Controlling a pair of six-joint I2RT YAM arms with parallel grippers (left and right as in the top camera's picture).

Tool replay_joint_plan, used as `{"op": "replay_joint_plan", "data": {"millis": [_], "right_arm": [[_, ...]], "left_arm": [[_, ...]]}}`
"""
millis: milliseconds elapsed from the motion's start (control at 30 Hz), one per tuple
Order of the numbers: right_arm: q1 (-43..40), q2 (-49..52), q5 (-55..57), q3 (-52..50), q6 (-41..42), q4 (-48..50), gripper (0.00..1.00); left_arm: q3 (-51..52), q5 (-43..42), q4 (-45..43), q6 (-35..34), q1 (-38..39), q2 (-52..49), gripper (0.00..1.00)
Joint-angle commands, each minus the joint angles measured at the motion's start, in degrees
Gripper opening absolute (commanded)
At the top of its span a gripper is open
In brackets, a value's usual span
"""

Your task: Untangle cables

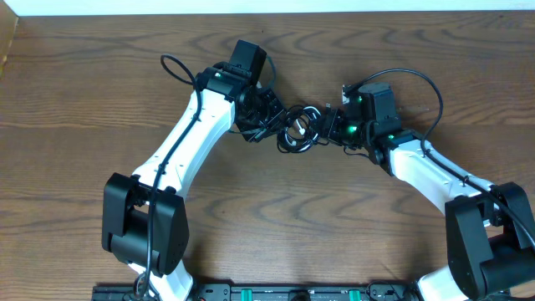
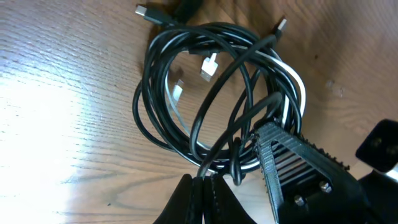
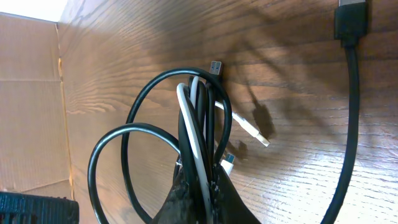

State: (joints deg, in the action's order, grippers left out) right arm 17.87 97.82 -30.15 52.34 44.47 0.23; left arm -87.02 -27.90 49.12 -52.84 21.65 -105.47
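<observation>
**Two grippers, one coil held between them**

We see the cables (image 1: 301,130) bunched in one loose coil held above the wooden table (image 1: 267,226), a little toward 12 o'clock from its middle. The left gripper (image 1: 266,117) meets the coil at its 9 o'clock side and the right gripper (image 1: 332,127) at its 3 o'clock side, so the bundle sits between the two.

From the left wrist, we find that gripper's fingers (image 2: 180,202) pressed together on a black loop at the coil's 6 o'clock edge. The black cables (image 2: 144,87) circle round several times. The white cable (image 2: 301,93) runs with them along the 3 o'clock side, and a white plug (image 2: 209,65) lies loose inside the ring. The other arm's ribbed finger (image 2: 292,158) touches the coil at about 4 o'clock.

From the right wrist, we see its fingers (image 3: 177,199) pinching several strands, black and white together, which rise toward 12 o'clock. Cardboard (image 3: 31,93) stands at 9 o'clock.
</observation>
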Motion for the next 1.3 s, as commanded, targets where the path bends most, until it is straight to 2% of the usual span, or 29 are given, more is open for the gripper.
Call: {"op": "replay_joint_plan", "data": {"millis": [0,200,367,533,633,667,833,933,1067,1133,1233,1267], "right_arm": [[-0.2,-0.4,-0.2,0.4,-0.9,0.0,0.01],[-0.2,-0.4,0.3,0.4,-0.9,0.0,0.01],[-0.1,-0.4,1.3,0.4,-0.8,0.0,0.01],[-0.2,-0.4,1.3,0.4,-0.9,0.0,0.01],[-0.2,-0.4,1.3,0.4,-0.9,0.0,0.01],[-0.1,-0.4,1.3,0.4,-0.8,0.0,0.01],[-0.1,-0.4,1.3,0.4,-0.9,0.0,0.01],[-0.2,-0.4,1.3,0.4,-0.9,0.0,0.01],[-0.2,-0.4,1.3,0.4,-0.9,0.0,0.01],[-0.2,-0.4,1.3,0.4,-0.9,0.0,0.01],[-0.2,-0.4,1.3,0.4,-0.9,0.0,0.01],[-0.2,-0.4,1.3,0.4,-0.9,0.0,0.01]], "left_arm": [[1.1,3.6,0.4,-2.6,0.1,0.9,0.08],[1.3,4.0,1.0,-2.6,0.1,0.9,0.08],[1.3,8.8,1.0,-2.6,0.1,0.9,0.08],[1.3,10.0,1.0,-5.0,0.1,0.9,0.08],[1.3,9.0,1.0,-6.4,0.7,0.9,0.17],[1.3,5.4,1.0,-6.4,1.2,0.9,0.22],[1.3,-2.8,0.8,-12.1,1.6,0.9,0.22],[1.3,-3.6,0.8,-13.9,2.0,0.9,0.22],[1.3,-2.6,0.1,-13.9,3.2,0.9,0.35],[1.3,-2.5,-0.1,-13.9,3.4,0.9,0.35],[1.3,-2.5,0.2,-13.9,3.3,0.9,0.09],[1.3,-2.5,0.2,-13.9,3.4,0.9,0.08]]}}
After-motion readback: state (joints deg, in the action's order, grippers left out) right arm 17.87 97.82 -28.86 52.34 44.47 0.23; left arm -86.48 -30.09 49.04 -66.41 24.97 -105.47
